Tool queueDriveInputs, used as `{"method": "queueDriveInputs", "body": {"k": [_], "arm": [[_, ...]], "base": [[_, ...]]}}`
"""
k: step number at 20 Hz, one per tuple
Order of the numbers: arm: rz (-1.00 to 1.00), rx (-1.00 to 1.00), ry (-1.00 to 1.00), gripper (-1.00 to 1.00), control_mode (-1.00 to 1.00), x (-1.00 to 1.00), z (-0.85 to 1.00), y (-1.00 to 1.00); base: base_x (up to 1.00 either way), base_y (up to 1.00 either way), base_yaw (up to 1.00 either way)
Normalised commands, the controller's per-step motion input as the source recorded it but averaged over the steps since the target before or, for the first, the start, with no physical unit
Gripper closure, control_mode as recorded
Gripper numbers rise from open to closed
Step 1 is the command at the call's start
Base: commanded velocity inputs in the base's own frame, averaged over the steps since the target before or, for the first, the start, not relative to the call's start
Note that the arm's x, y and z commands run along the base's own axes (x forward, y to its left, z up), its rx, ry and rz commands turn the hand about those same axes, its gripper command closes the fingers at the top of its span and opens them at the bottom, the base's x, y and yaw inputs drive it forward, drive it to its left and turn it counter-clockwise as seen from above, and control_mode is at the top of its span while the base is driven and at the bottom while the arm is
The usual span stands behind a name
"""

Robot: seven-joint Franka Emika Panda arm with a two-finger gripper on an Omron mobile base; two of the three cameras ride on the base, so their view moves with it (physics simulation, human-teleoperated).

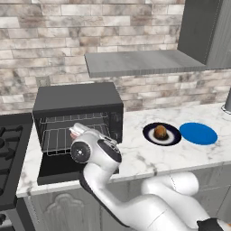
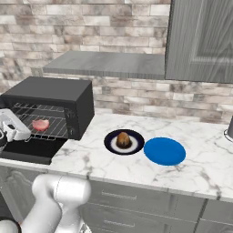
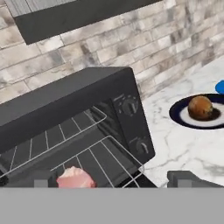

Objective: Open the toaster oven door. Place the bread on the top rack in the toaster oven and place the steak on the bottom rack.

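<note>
With steak racked, bread sits plated.

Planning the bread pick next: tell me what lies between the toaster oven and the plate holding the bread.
Nothing: the stretch of marble counter between the toaster oven and the bread on its dark plate is bare, as the right base view shows.

- The white arm rises from the base and bends forward over the counter's front edge, toward its left end.
- The gripper stands with jaws spread wide, nothing between its dark fingertips.
- The hand reaches leftward, tilted to one side.
</note>
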Motion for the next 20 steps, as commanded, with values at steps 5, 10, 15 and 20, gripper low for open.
{"method": "queueDriveInputs", "body": {"k": [5, 10, 15, 20], "arm": [[0.0, -0.36, 0.26, -1.0, -1.0, 0.02, 0.16, 0.13], [0.0, -0.28, -0.02, -1.0, -1.0, 0.03, -0.03, 0.16], [0.04, -0.03, -0.31, -1.0, -1.0, 0.07, -0.13, 0.0], [0.06, 0.0, -0.13, -1.0, -1.0, 0.18, 0.0, 0.0]], "base": [[0.0, 0.0, 0.0], [0.0, 0.0, 0.0], [0.0, 0.0, 0.0], [0.0, 0.0, 0.0]]}}
